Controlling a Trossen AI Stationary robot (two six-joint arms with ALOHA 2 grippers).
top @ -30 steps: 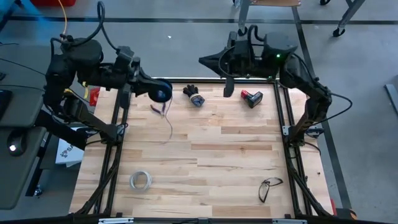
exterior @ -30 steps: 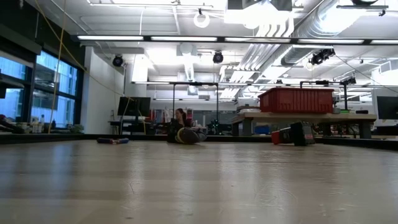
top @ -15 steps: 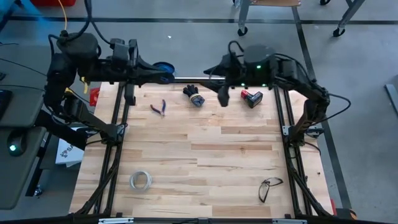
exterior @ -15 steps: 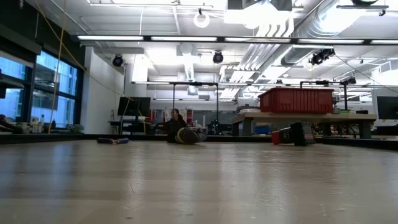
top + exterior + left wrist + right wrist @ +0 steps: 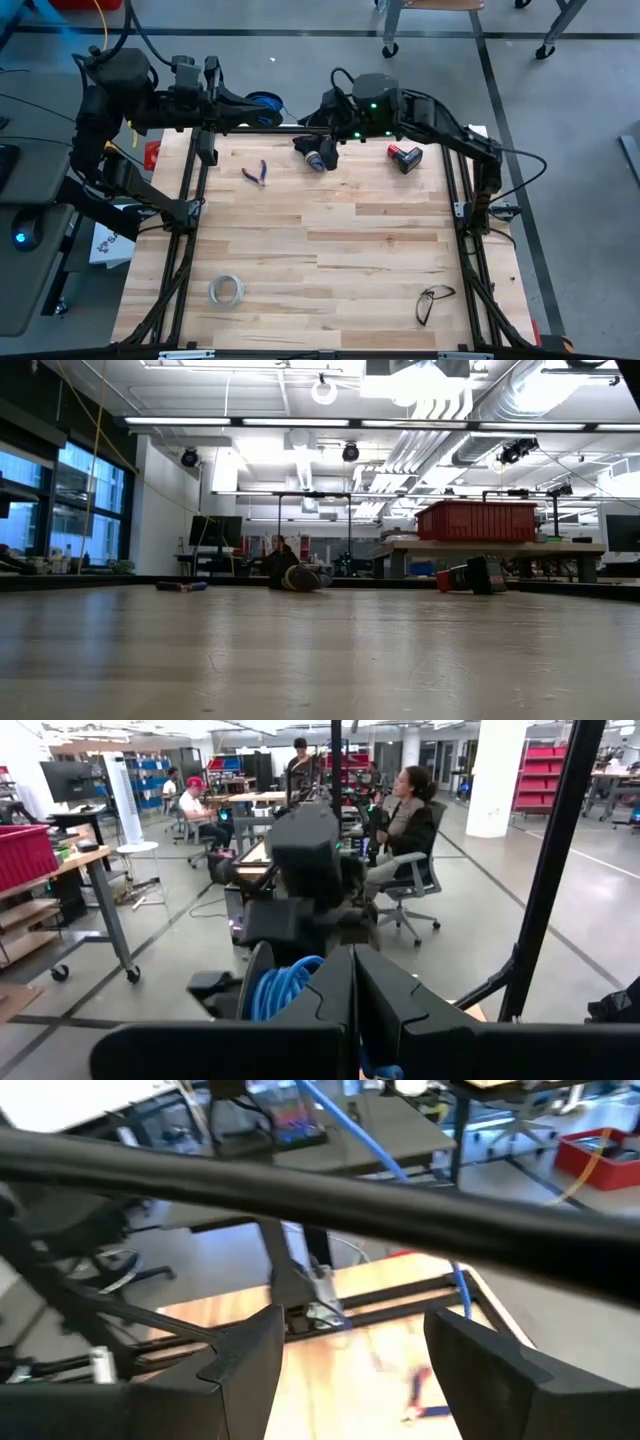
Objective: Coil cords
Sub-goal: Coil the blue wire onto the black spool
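Observation:
The cords are blue wire wound on a small dark spool (image 5: pixel 263 103), (image 5: pixel 282 986). My left gripper (image 5: pixel 248 108), (image 5: pixel 352 1005) holds it up, shut, over the table's far left edge. No loose wire shows on the table. My right gripper (image 5: pixel 326 152), (image 5: pixel 350 1370) stands open and holds nothing. In the high view it lies over a black bundle (image 5: pixel 312 156) at the table's far middle, and it points toward the left arm. My left gripper is shut on the spool, coming at it level. The spool's dark flange (image 5: pixel 258 982) and its blue windings stand right beside the shut fingers (image 5: pixel 330 1010), which hide the place of contact. The spool is lifted clear of the table.
Red-and-blue pliers (image 5: pixel 257 173) lie at the far left of the table. A red-and-black battery pack (image 5: pixel 405 157) lies at the far right. A whitish tape ring (image 5: pixel 227 291) sits near the front left and glasses (image 5: pixel 433 300) near the front right. People sit beyond the table.
My left gripper has carried the spool up and toward the table's far edge, rolling its wrist. The wire that hung from the spool down to the table now runs toward my right gripper. My right gripper has swung toward the table's left and come down over the black bundle.

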